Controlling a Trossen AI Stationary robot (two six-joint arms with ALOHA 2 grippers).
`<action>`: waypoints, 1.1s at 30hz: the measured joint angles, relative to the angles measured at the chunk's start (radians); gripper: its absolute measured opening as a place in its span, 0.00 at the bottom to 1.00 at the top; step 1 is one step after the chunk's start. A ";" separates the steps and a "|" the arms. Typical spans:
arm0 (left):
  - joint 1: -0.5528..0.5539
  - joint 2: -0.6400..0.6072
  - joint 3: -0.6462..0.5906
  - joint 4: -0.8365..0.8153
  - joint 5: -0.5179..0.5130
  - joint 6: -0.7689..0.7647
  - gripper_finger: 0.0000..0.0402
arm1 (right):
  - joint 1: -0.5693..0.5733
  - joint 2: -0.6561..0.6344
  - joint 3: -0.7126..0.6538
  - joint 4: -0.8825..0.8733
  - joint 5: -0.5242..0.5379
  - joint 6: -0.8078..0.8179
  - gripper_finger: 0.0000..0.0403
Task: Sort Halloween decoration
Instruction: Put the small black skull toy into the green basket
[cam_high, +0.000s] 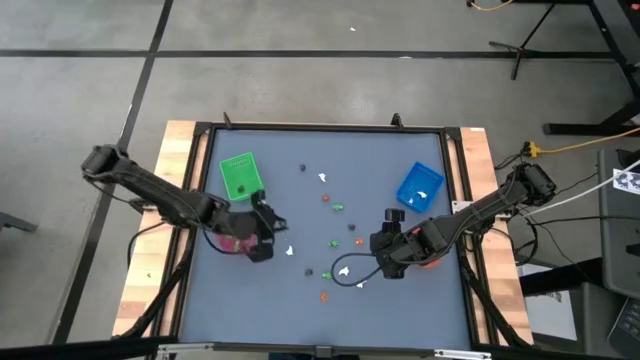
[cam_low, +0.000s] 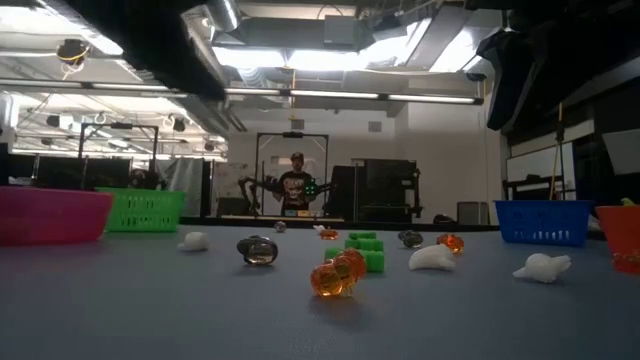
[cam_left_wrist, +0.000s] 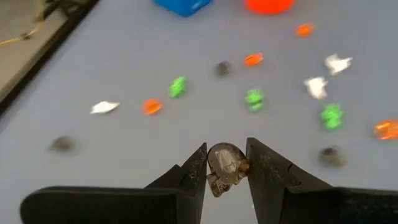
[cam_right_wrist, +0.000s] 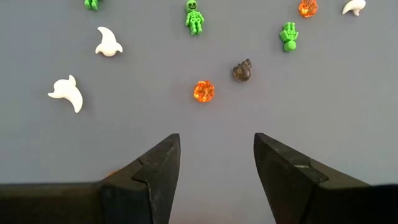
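- We see the tiny Halloween figures (cam_high: 335, 215), white, orange, green and dark, scattered over the middle of the grey-blue table top (cam_high: 300, 310), between the two arms.
- One small dark translucent figure (cam_left_wrist: 225, 167) is off the scatter: it sits pinched between the left gripper's (cam_left_wrist: 226, 163) two dark fingers, clear in the left wrist view.
- In the high view we place that left gripper (cam_high: 262, 236) at the table's left side, just beside the pink round bowl (cam_high: 236, 243), which its arm partly covers.
- Green square basket tray (cam_high: 240, 176) lies behind the left gripper, apart from it.
- Right gripper (cam_right_wrist: 216, 158) has its jaws spread, nothing between them, only bare table.
- Ahead of it in the right wrist view we count three white ghost shapes (cam_right_wrist: 68, 92), green skeletons (cam_right_wrist: 194, 15), orange pumpkins (cam_right_wrist: 203, 91) and a dark lump (cam_right_wrist: 242, 70), all lying loose.
- In the high view the right gripper (cam_high: 386, 243) sits right of centre, next to the orange round bowl (cam_high: 432, 262), mostly hidden under its arm.
- Blue square basket tray (cam_high: 420, 187) lies behind it, with one white figure inside.
- Low view: a person (cam_low: 296, 185) stands in the room beyond the table.
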 joint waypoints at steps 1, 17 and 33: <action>0.011 -0.024 0.000 -0.043 -0.005 0.000 0.19 | 0.000 0.000 0.000 0.000 0.000 0.000 0.51; 0.275 -0.155 0.000 -0.577 -0.020 -0.002 0.19 | 0.000 0.000 0.000 0.001 0.000 0.000 0.51; 0.483 -0.155 -0.045 -0.556 -0.044 -0.048 0.19 | 0.000 0.000 0.000 0.025 0.017 0.000 0.51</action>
